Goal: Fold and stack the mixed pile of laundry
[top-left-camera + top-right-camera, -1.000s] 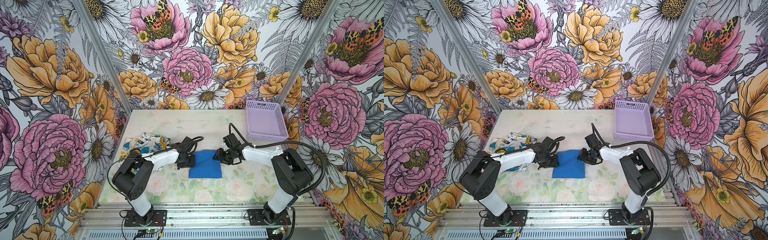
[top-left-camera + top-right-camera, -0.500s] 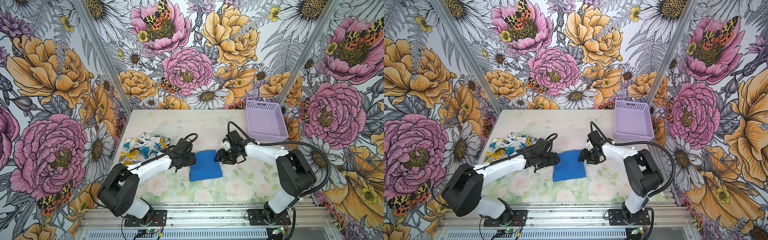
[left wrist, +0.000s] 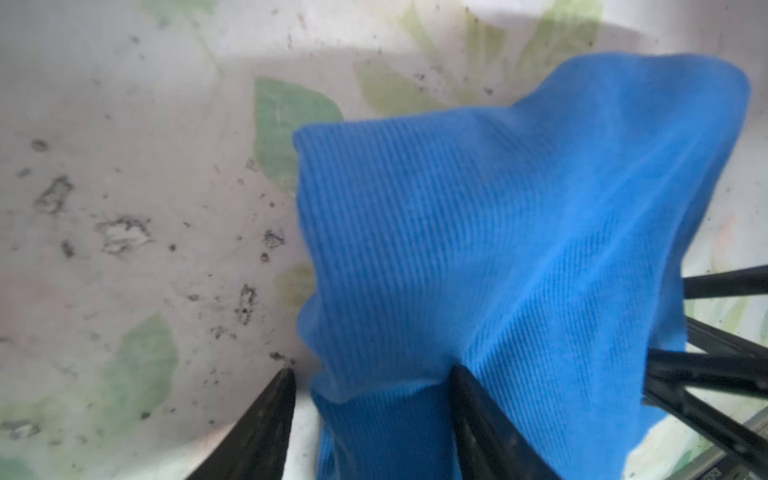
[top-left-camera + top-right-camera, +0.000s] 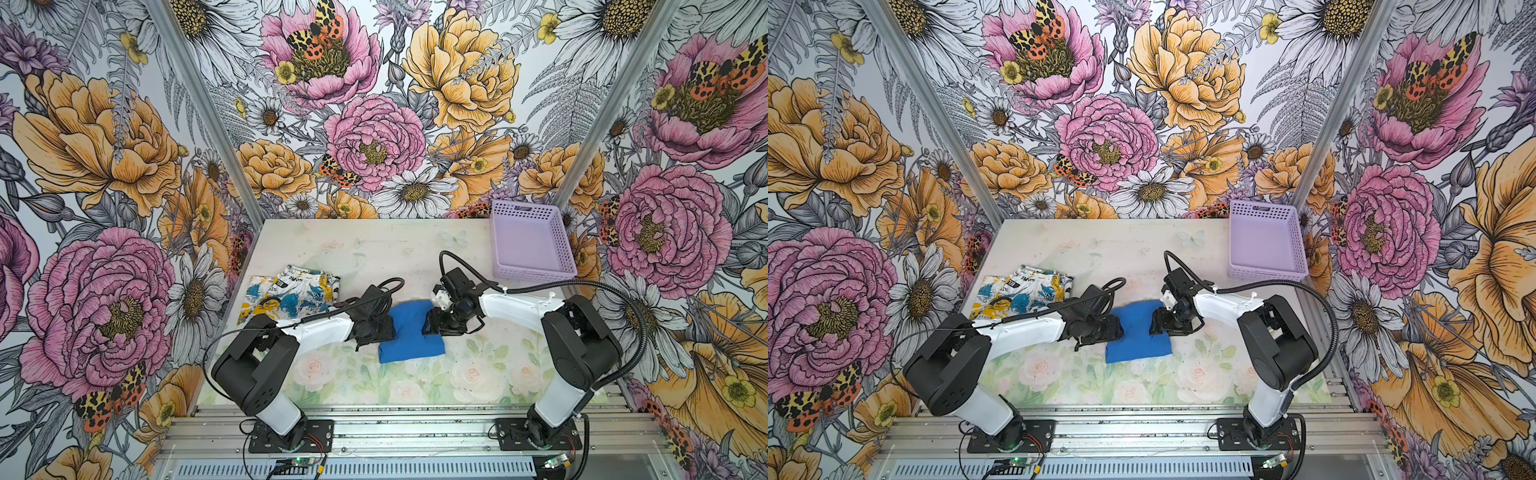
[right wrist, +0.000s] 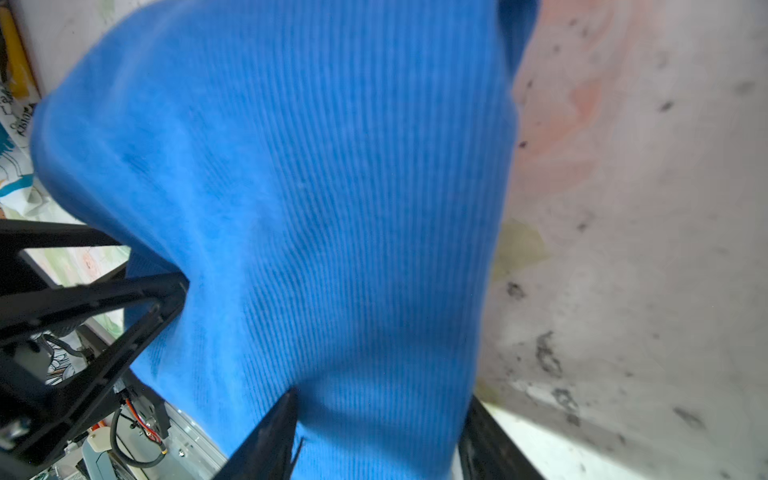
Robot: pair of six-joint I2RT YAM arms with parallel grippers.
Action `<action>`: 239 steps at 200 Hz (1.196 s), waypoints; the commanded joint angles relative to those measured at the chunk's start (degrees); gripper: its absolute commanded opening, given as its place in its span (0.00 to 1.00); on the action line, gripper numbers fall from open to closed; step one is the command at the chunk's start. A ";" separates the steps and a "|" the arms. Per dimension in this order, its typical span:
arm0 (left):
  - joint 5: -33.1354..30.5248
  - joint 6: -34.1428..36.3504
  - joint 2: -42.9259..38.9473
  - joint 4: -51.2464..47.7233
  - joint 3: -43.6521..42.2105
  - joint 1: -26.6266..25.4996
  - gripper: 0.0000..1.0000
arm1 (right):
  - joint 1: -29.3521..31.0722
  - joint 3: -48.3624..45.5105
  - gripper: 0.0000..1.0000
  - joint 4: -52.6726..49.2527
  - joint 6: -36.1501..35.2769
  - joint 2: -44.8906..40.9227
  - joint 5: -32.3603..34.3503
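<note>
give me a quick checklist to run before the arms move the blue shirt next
1. Blue T-shirt sits between the left pincer fingers: ok
2. Blue T-shirt sits between the right pincer fingers: ok
3. Both grips firm on the cloth: not yet
4. Printed garment folded, nothing lying on top: ok
5. Lavender basket in the far right corner, away from both garments: ok
6. Blue fold tidy under the pincers: cannot tell
</note>
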 commanded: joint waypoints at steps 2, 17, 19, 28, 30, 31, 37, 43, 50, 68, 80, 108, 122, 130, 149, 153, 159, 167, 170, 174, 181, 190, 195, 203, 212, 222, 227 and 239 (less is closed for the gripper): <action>-0.44 -1.11 -0.39 1.06 -2.06 -0.56 0.61 | -0.78 0.53 0.62 1.84 -0.91 0.54 1.97; -1.03 -1.28 -1.13 1.03 -2.57 -0.53 0.61 | -1.43 0.59 0.62 1.77 -1.10 0.04 2.07; -1.11 -1.29 -1.21 1.05 -2.59 -0.59 0.61 | -1.48 0.60 0.62 1.77 -1.10 -0.04 2.14; -1.40 -1.55 -1.50 0.99 -2.73 -0.48 0.61 | -2.02 0.24 0.62 1.77 -1.10 -0.44 2.48; -1.42 -1.56 -1.55 0.97 -2.78 -0.45 0.61 | -2.09 0.20 0.62 1.77 -1.19 -0.49 2.50; -1.43 -1.56 -1.57 0.97 -2.82 -0.44 0.61 | -2.10 0.15 0.62 1.77 -1.20 -0.52 2.51; -1.47 -1.56 -1.61 1.04 -2.88 -0.44 0.61 | -2.43 0.02 0.62 1.77 -1.30 -0.57 2.46; -1.57 -1.54 -1.66 1.06 -2.86 -0.44 0.60 | -2.55 -0.04 0.62 1.77 -1.47 -0.56 2.36; -1.67 -1.57 -1.70 1.07 -2.95 -0.44 0.60 | -2.65 -0.10 0.62 1.82 -1.58 -0.55 2.23; -1.70 -1.64 -1.60 1.08 -3.04 -0.46 0.60 | -2.49 0.30 0.62 1.97 -1.74 0.01 1.89; -1.70 -1.62 -1.64 1.25 -3.08 -0.32 0.60 | -2.22 0.83 0.62 2.03 -1.87 0.46 1.81; -0.82 -1.88 -1.79 2.34 -3.43 0.13 0.60 | -0.56 1.92 0.62 2.09 -2.09 2.09 1.81; -0.40 -2.06 -1.47 2.99 -3.74 0.57 0.58 | -0.14 1.73 0.62 2.52 -1.87 2.78 2.36; -0.34 -2.15 -1.33 3.07 -3.83 0.53 0.56 | -0.10 1.39 0.61 2.96 -1.58 2.79 2.93; -0.34 -2.43 -0.88 3.99 -4.44 0.68 0.52 | -0.61 1.29 0.59 3.75 -1.48 3.02 3.92; -0.25 -2.44 -0.70 4.27 -4.52 0.77 0.51 | -0.70 1.26 0.59 3.91 -1.48 3.08 4.19; -0.20 -2.44 -0.43 4.60 -4.54 0.79 0.50 | -0.88 1.34 0.59 4.12 -1.52 3.21 4.27; -0.03 -2.31 -0.17 4.87 -4.54 1.04 0.49 | -1.04 1.60 0.59 4.21 -1.64 3.47 4.53; 0.05 -2.39 -0.01 4.98 -4.42 1.07 0.48 | -1.14 1.74 0.59 4.22 -1.72 3.68 4.58; 0.06 -2.35 0.09 5.14 -4.45 1.12 0.48 | -1.07 1.89 0.58 4.23 -1.73 3.86 4.62; 0.15 -2.22 0.37 5.35 -4.36 1.15 0.46 | -1.21 2.23 0.58 4.36 -1.83 4.21 4.62; 0.32 -2.02 0.84 5.45 -4.10 1.22 0.44 | -1.18 2.43 0.57 4.43 -1.86 4.57 4.91; 0.32 -1.92 1.02 5.35 -3.97 1.26 0.44 | -1.22 2.49 0.57 4.57 -1.87 4.67 5.05; 0.35 -1.81 1.21 5.43 -3.78 1.34 0.43 | -1.16 2.73 0.57 4.61 -1.88 4.92 5.23; 0.33 -1.76 1.47 5.45 -3.66 1.41 0.42 | -1.19 2.83 0.56 4.66 -1.92 5.30 5.04; 0.49 -1.73 1.77 5.45 -3.57 1.41 0.41 | -1.20 2.91 0.55 4.67 -1.96 5.69 4.69; 0.49 -1.60 2.03 5.45 -3.57 1.42 0.40 | -1.20 2.79 0.54 4.62 -1.92 5.76 4.51; 0.50 -1.49 2.50 5.56 -3.48 1.49 0.38 | -1.15 2.39 0.50 4.71 -2.01 5.85 4.32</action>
